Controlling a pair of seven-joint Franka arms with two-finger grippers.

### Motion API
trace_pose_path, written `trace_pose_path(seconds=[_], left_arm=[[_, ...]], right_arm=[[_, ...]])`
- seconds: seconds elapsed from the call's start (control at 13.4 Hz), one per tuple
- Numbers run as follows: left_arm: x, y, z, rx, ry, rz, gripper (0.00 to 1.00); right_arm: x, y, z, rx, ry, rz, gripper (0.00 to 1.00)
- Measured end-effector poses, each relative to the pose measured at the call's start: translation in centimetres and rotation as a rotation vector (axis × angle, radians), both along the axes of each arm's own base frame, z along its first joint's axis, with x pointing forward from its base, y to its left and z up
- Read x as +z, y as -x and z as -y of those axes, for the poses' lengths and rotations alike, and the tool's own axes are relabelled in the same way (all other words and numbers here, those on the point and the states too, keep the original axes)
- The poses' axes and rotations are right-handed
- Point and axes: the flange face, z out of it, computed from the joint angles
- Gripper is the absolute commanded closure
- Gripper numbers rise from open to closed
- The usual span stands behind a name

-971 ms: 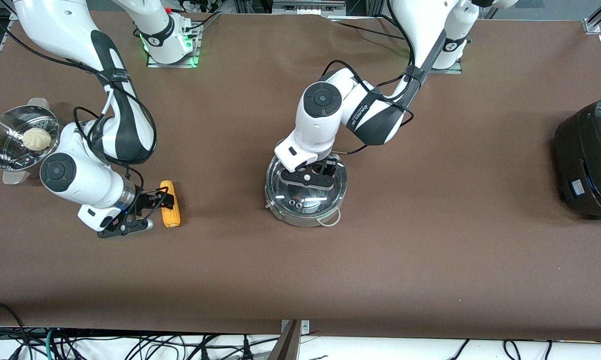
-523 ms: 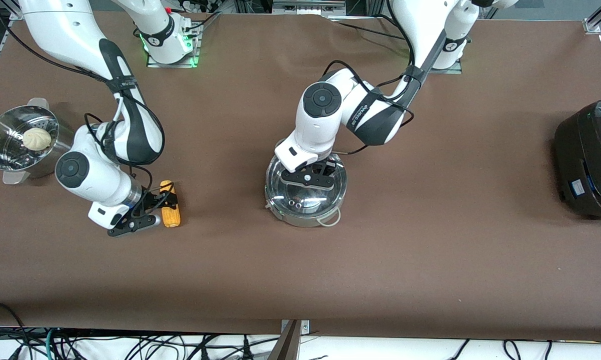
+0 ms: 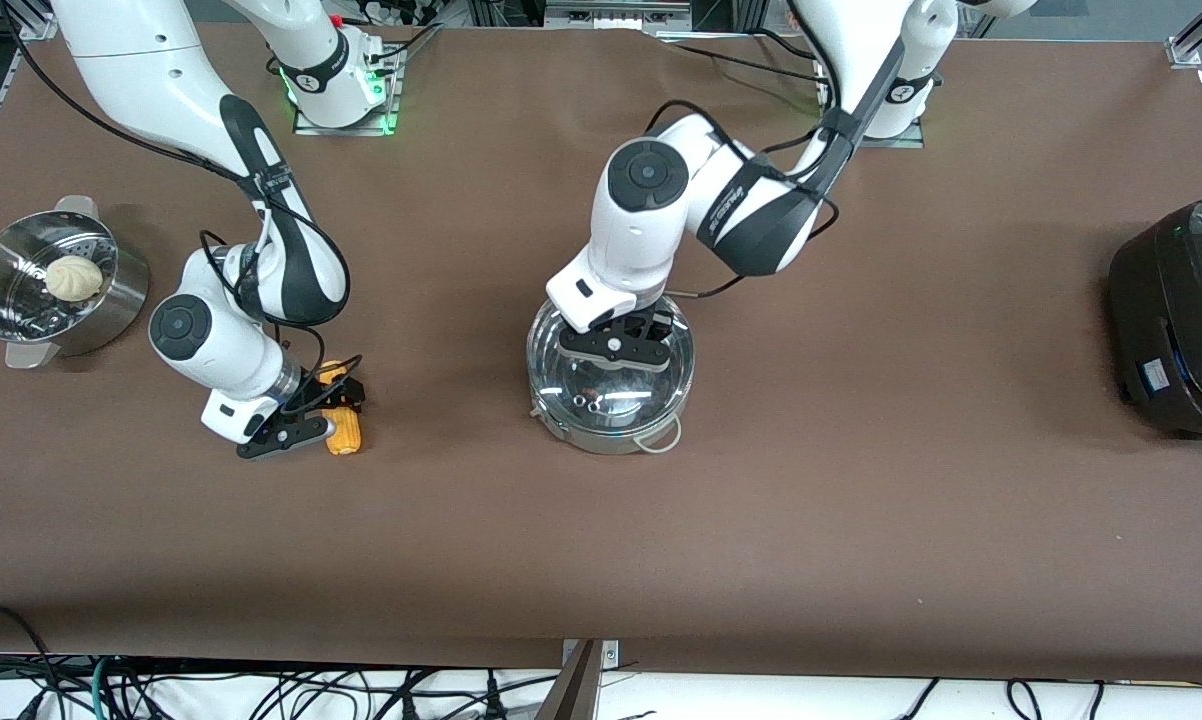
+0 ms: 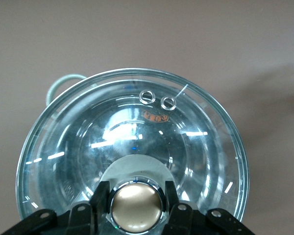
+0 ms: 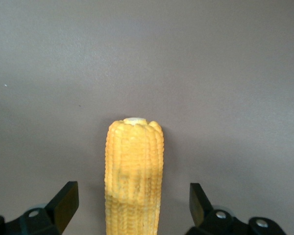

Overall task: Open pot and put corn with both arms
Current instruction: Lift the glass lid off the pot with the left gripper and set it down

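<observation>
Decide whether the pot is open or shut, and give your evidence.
Shut. The glass lid sits across the pot, and the left tool is clamped on the lid's knob.

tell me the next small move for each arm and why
Probably lift the lid: the left gripper is shut on the lid knob of the glass lid, which still covers the pot. The right gripper is open astride the corn, so closing on it looks due.

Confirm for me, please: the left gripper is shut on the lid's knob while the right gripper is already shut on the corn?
Not quite. In the right wrist view the right gripper stands open, its fingers apart on either side of the corn. The left gripper is indeed shut on the lid's knob.
</observation>
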Motion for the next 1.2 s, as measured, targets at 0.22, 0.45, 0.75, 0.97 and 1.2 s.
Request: trace_pose_path(seconds=[0.22,0.45,0.75,0.97,1.2], left_arm=[[4.4,0.7,-1.6,0.009,-0.024,-0.015,0.83],[6.6,-0.4,-5.6,0.030,-0.068,-0.056,0.83],[6.5,-3.7,-14.5,-0.066,-0.147,-0.167,0.84],[4.5,-6.5,-22.1,-0.114,-0.156,-0.220,0.83],[2.2,-7.8,-28.0,-0.159,-0.146,-0.233,0.82]], right_arm=[[-0.6,0.0,0.0,0.007,0.002,0.007,0.00],[-1.5,0.1,-0.4,0.016,0.001,0.015,0.00],[-2.2,0.2,-0.6,0.019,0.001,0.022,0.00],[-2.5,0.2,-0.6,0.023,0.002,0.026,0.00],[-2.7,0.2,-0.4,0.032,0.003,0.025,0.10]])
